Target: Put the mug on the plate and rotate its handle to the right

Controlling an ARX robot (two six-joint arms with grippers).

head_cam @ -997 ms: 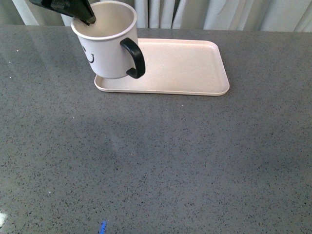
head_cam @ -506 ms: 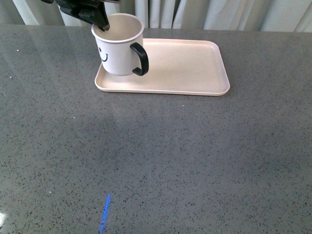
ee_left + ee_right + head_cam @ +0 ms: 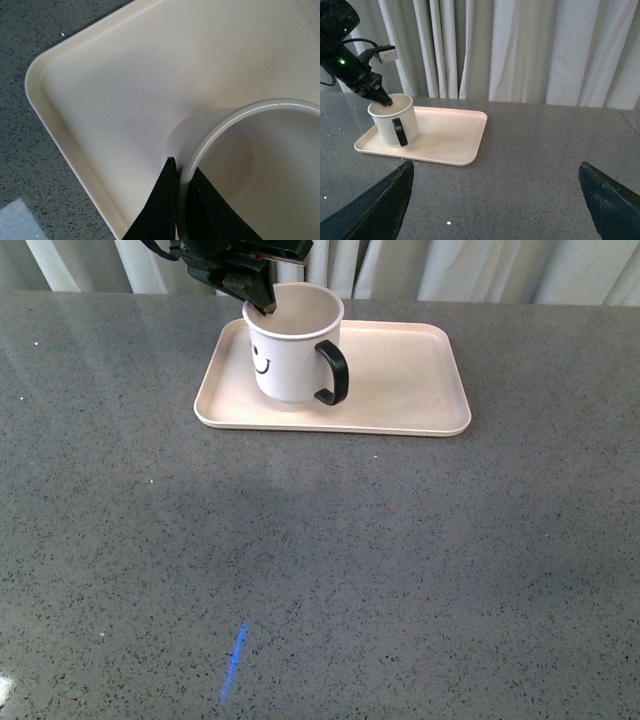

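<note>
Cream-white smiley mug (image 3: 290, 355) on pale pink-beige rectangular plate (image 3: 400, 380), 9 o'clock end.
Left pincer (image 3: 262, 302) clamped on rim; glossy black handle (image 3: 335, 372) at 4 o'clock; right pincer (image 3: 496, 167) apart.

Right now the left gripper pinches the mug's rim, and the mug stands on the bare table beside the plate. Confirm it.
Not so: the mug is inside the rim of the plate, toward its left end, not beside it. The front view shows this. The left gripper does pinch the mug's rim.
</note>
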